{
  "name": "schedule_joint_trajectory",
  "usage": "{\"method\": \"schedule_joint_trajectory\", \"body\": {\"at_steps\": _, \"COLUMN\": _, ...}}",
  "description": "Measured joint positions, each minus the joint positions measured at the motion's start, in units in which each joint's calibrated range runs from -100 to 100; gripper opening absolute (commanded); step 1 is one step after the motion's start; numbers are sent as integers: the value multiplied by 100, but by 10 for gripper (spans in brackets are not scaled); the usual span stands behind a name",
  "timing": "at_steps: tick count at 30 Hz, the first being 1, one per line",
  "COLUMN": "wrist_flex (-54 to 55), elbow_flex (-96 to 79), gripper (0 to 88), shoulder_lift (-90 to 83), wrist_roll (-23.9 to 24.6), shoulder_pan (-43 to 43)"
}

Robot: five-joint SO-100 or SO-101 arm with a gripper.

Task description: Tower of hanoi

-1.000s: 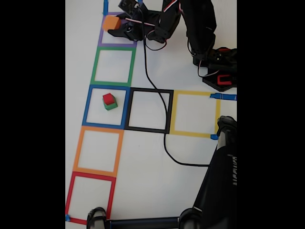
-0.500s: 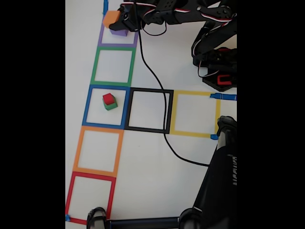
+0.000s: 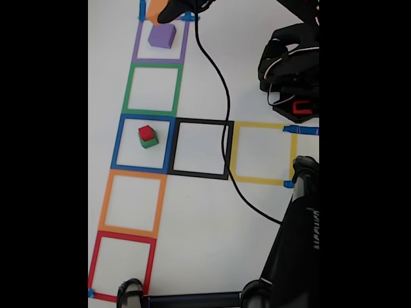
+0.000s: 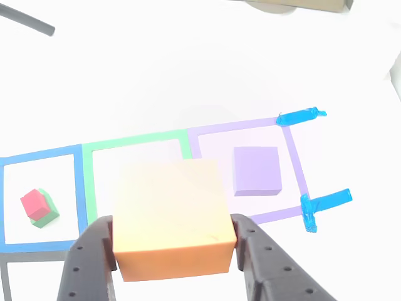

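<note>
Claw: clenched on the orange cube, one black finger pressed to each side; seen from close above in the other view, and at the top edge of the fixed view.
Orange cube: held between the claw's fingers, raised clear of the counter; in the fixed view only a sliver shows, at the claw's left.
Purple cube: just beyond the claw and to its right in the other view, sitting flat inside the purple tape square; in the fixed view it lies directly below the claw.
Green tape square: under and behind the held cube in the other view.
Red cube: far left of the claw in the other view, stacked on the green cube, both inside the blue tape square.
Counter: white, extending beyond the squares.
</note>
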State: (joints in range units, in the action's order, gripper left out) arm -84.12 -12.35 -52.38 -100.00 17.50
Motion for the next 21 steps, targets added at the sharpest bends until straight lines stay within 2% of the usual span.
{"method": "schedule_joint_trajectory", "body": {"at_steps": 5, "wrist_flex": -161, "elbow_flex": -115, "gripper": 50, "shoulder_lift": -245, "wrist_roll": 0, "shoulder_pan": -164}}
{"method": "schedule_joint_trajectory", "body": {"at_steps": 8, "wrist_flex": 355, "elbow_flex": -938, "gripper": 50, "shoulder_lift": -566, "wrist_roll": 0, "shoulder_pan": -199}}
{"method": "schedule_joint_trajectory", "body": {"at_steps": 16, "wrist_flex": 2878, "elbow_flex": -3958, "gripper": 49, "shoulder_lift": -988, "wrist_roll": 0, "shoulder_pan": -480}}
{"method": "schedule_joint_trajectory", "body": {"at_steps": 21, "wrist_flex": 5151, "elbow_flex": -5896, "gripper": 48, "shoulder_lift": -802, "wrist_roll": 36, "shoulder_pan": -562}}
